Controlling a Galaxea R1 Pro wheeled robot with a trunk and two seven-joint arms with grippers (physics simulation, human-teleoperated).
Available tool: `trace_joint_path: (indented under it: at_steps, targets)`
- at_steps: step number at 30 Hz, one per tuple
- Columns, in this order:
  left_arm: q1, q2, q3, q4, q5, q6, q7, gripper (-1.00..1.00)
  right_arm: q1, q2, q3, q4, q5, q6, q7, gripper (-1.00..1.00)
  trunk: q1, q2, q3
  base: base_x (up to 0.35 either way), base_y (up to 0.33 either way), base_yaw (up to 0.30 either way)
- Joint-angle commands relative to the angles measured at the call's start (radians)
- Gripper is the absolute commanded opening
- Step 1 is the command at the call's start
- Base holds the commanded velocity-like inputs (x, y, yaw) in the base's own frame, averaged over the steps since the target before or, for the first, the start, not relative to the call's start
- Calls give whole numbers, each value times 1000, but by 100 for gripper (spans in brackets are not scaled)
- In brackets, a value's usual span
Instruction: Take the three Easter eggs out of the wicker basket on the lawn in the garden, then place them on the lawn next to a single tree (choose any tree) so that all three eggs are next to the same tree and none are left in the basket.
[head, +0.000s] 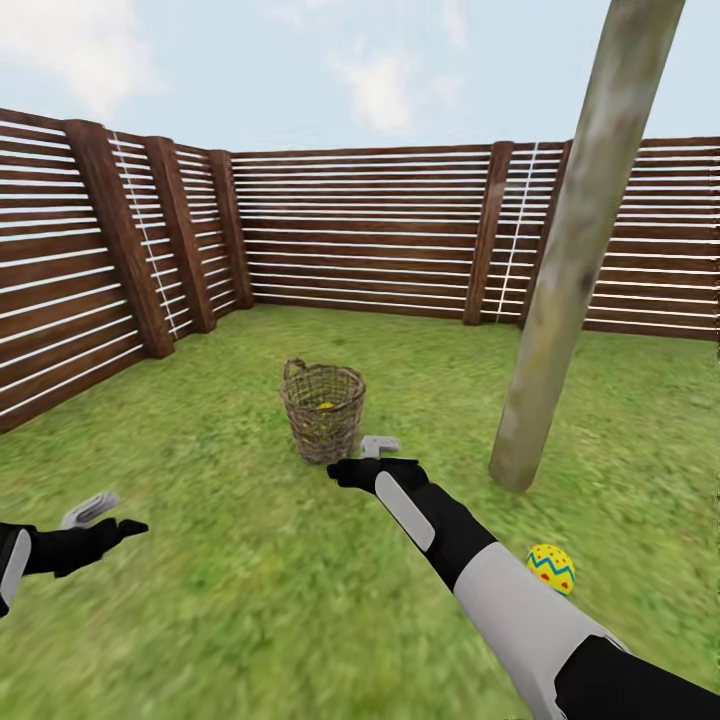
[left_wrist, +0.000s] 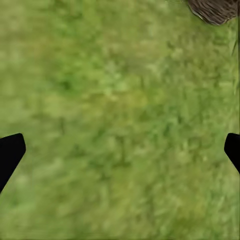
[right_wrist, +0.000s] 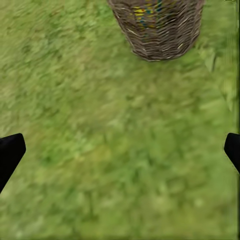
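The brown wicker basket (head: 323, 410) stands on the lawn (head: 220, 590) in the fenced garden; yellow egg colour (head: 324, 407) shows through its weave, as it does through the basket (right_wrist: 157, 25) in the right wrist view. One Easter egg (head: 551, 568), yellow with red dots and a zigzag band, lies on the grass near the foot of the pale tree trunk (head: 560, 300). My right gripper (head: 378, 446) hovers open just beside the basket, holding nothing. My left gripper (head: 92, 510) is open and empty over bare grass at the left. A corner of the basket (left_wrist: 215, 10) shows in the left wrist view.
A dark brown slatted fence (head: 360, 235) closes the garden on the left, back and right. Open grass lies between me and the basket and around the tree.
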Motion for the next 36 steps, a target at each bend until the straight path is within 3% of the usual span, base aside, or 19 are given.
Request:
trace_joint_path:
  at_steps: [1, 8, 24, 36]
  targets:
    - [-1, 0, 5, -1, -1, 3, -2, 100, -1, 0, 2, -1, -10, 1, -10, 100, 0, 0, 0, 0, 0, -136]
    - [-1, -1, 8, -2, 0, -1, 2, 100, -1, 0, 3, 0, -11, -25, -10, 100, 0, 0, 1, 86, 58, -39]
    - [-1, 0, 8, -2, 0, -1, 1, 100, 20, 0, 3, -2, -2, -47, -8, 100, 0, 0, 1, 251, 215, -5]
    - [-1, 0, 8, -2, 0, 0, 1, 100, 21, 0, 3, -2, -4, -46, -8, 100, 0, 0, 9, 156, 293, -188]
